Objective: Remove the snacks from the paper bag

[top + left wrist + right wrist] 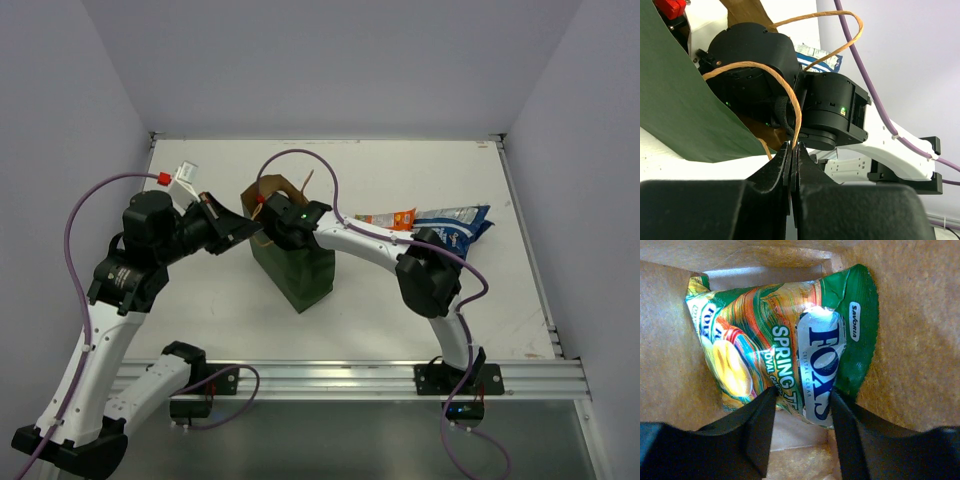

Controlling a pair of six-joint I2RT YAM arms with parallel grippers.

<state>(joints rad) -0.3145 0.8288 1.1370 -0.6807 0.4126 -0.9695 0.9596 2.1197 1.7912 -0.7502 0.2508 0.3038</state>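
Observation:
The dark green paper bag (300, 275) stands mid-table, its mouth open. My left gripper (794, 147) is shut on one thin loop handle (785, 90) at the bag's left rim (245, 228). My right gripper (802, 400) reaches down inside the bag's brown interior (910, 340). Its fingers (757, 425) stand apart on either side of the lower edge of a green foil snack packet (785, 340), touching or nearly touching it. Two snacks lie outside on the table to the right: a blue-and-white bag (460, 222) and an orange packet (390, 218).
The right arm's black wrist (830, 110) fills the bag's mouth, close to the second handle loop. A white part with a red cable connector sits on the left arm's wrist. Purple cables loop above both arms. Walls border the table on three sides.

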